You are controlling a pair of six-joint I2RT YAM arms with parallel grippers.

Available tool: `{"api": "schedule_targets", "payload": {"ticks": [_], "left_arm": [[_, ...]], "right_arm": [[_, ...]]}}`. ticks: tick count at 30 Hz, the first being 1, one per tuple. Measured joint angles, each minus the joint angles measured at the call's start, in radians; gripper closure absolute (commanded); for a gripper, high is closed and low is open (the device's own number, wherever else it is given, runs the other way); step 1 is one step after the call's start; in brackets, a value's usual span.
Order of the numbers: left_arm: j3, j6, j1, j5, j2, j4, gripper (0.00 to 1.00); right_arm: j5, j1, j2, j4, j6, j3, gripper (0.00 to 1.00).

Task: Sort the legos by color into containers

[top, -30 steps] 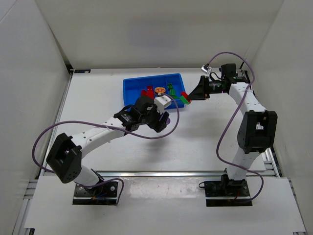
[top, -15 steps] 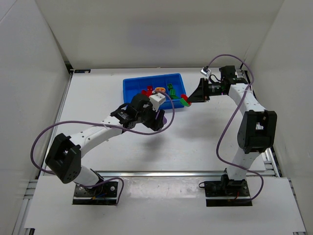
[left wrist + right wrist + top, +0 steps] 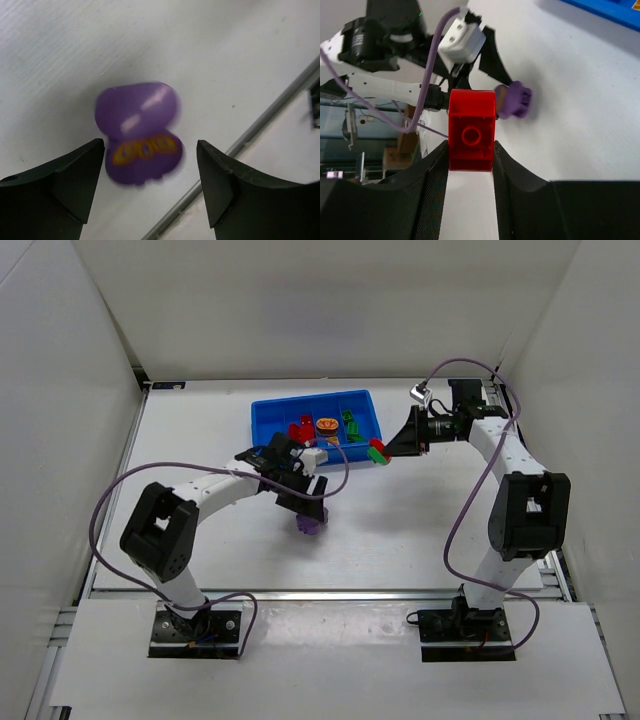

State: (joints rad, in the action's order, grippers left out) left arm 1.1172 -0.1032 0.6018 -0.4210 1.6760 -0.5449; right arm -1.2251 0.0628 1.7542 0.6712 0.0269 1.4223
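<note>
Purple lego [image 3: 139,132] lies on the counter [image 3: 200,440], near the blue tray [image 3: 262,418]. Left fingers [image 3: 306,506] stand open, one on either side of it. Red lego [image 3: 471,131] is clamped between right fingers [image 3: 390,445], just off the tray's right end.

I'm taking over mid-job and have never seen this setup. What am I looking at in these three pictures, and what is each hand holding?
Two robot arms are bolted at the near edge of a white table. The wide picture looks down from above and behind them. The two close-ups come from a camera on each wrist.

The left hand is open, with a finger on either side of a rounded purple plastic brick. That brick appears to lie on the table, not gripped.

The right hand is shut on a red rectangular plastic brick, held beside the shallow blue plastic tray.

The tray's compartments already hold red, orange and green bricks.
</note>
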Motion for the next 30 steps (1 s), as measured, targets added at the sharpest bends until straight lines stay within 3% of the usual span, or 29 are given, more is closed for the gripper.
{"api": "schedule_targets", "payload": {"ticks": [1,2,7,18,30], "left_arm": [[0.0,-0.014,-0.019,-0.029,0.004,-0.002,0.01],[0.0,-0.031,-0.032,-0.059,0.004,0.006,0.0],[-0.007,-0.192,-0.135,-0.189,-0.081,0.213,0.01],[0.233,-0.459,-0.142,-0.35,-0.074,0.526,0.1],[0.24,-0.552,-0.141,-0.43,0.037,0.592,0.1]], "right_arm": [[-0.008,0.0,-0.005,-0.003,0.005,-0.009,1.0],[-0.012,0.0,-0.008,-0.008,0.014,-0.019,1.0],[-0.048,0.0,-0.013,-0.075,0.097,-0.058,1.0],[-0.121,0.01,0.005,-0.305,0.373,-0.055,1.0],[-0.125,0.076,0.068,-0.48,0.543,0.021,1.0]]}}
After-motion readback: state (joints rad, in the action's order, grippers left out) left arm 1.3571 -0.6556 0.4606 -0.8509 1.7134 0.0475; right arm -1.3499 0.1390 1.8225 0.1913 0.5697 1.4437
